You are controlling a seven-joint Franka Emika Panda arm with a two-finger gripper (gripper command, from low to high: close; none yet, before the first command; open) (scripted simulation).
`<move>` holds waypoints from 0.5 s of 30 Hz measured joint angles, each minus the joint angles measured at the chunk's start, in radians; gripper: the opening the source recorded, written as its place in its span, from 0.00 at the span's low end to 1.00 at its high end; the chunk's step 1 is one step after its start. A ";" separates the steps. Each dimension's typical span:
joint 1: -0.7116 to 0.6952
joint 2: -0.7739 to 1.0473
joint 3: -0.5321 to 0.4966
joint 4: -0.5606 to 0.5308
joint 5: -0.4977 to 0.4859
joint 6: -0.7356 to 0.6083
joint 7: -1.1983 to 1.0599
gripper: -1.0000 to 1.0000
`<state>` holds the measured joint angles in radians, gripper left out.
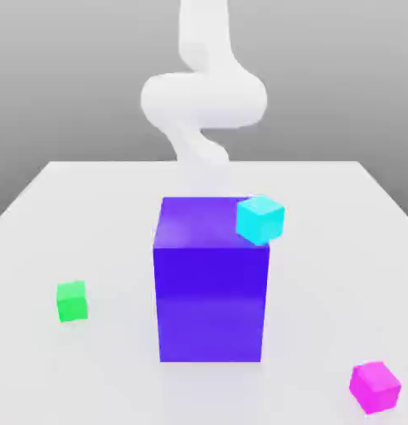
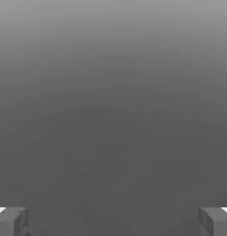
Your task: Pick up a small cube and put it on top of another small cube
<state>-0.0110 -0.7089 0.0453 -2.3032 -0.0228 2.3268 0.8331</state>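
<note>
The small magenta-pink cube (image 1: pixel 375 387) lies on the white table near the front edge, at the exterior view's right. The small green cube (image 1: pixel 72 301) rests on the table at the exterior view's left, well apart from it. In the hand view my gripper (image 2: pixel 113 221) is open, its two grey fingertips (image 2: pixel 11 221) far apart with nothing between them and plain grey background ahead. The white arm (image 1: pixel 203 100) rises behind the big block, away from both cubes.
A big blue-violet block (image 1: pixel 211 282) stands mid-table between the two small cubes. A small cyan cube (image 1: pixel 259 219) sits at its top right corner. The white table (image 1: pixel 323 274) spreads around them.
</note>
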 joint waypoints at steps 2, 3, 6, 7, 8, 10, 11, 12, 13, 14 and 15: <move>-0.009 0.077 0.038 -0.003 -0.021 0.023 0.029 0.50; -0.012 0.114 0.056 -0.004 -0.031 0.034 0.044 0.50; -0.020 0.222 0.109 -0.008 -0.065 0.066 0.088 0.50; -0.022 0.259 0.125 -0.009 -0.078 0.077 0.104 0.50; -0.023 0.295 0.141 -0.010 -0.091 0.087 0.119 0.50; -0.025 0.368 0.172 -0.013 -0.116 0.108 0.151 0.50; -0.024 0.404 0.186 -0.014 -0.130 0.119 0.168 0.50; -0.023 0.440 0.200 -0.015 -0.144 0.129 0.184 0.50; -0.020 0.477 0.212 -0.016 -0.158 0.140 0.201 0.50; -0.017 0.514 0.223 -0.018 -0.172 0.150 0.218 0.50; -0.013 0.550 0.234 -0.019 -0.185 0.160 0.234 0.50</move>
<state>-0.0238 -0.1588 0.2789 -2.3220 -0.2081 2.4870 1.0671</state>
